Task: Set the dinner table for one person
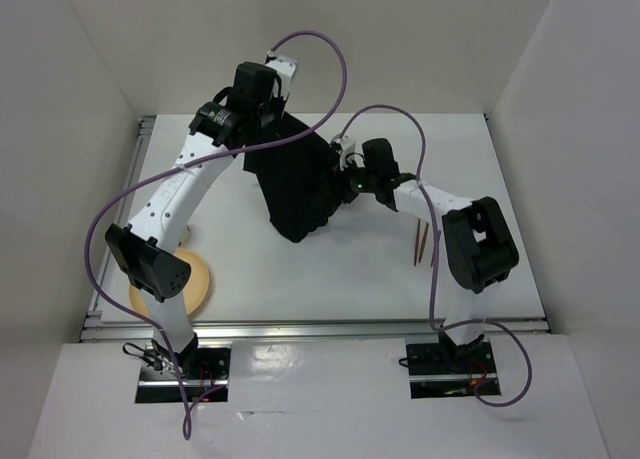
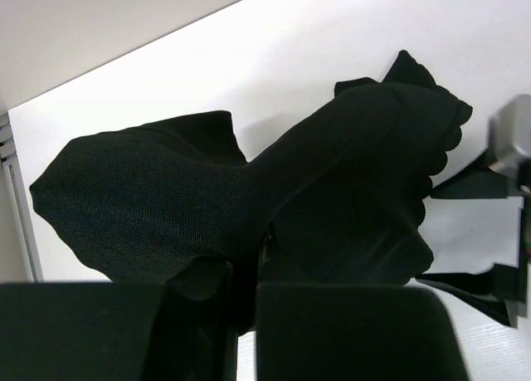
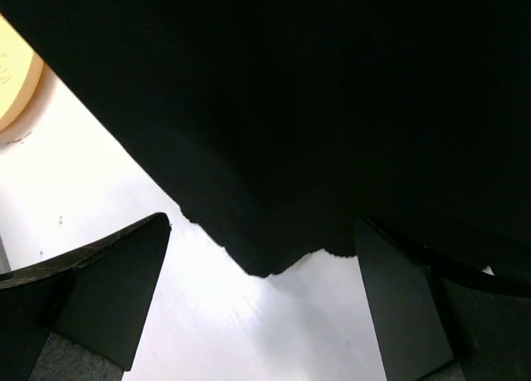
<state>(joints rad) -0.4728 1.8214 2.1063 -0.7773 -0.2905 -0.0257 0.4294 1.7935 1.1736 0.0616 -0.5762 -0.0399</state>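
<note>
The black cloth mat point(image 1: 295, 184) is lifted over the middle of the white dinner table point(image 1: 400, 279), bunched and hanging, with its lower corner towards the near side. My left gripper point(image 1: 262, 114) is shut on the mat's far corner. In the left wrist view the fingers point(image 2: 241, 273) pinch the folded cloth point(image 2: 149, 190). My right gripper point(image 1: 345, 174) is at the mat's right edge. In the right wrist view it is open point(image 3: 261, 223), with the scalloped edge of the mat point(image 3: 290, 107) hanging between the spread fingers, not pinched.
A tan round plate point(image 1: 200, 279) lies at the near left, partly under the left arm, and shows in the right wrist view point(image 3: 12, 65). A pair of wooden chopsticks point(image 1: 423, 244) lies near the right arm. White walls enclose the table.
</note>
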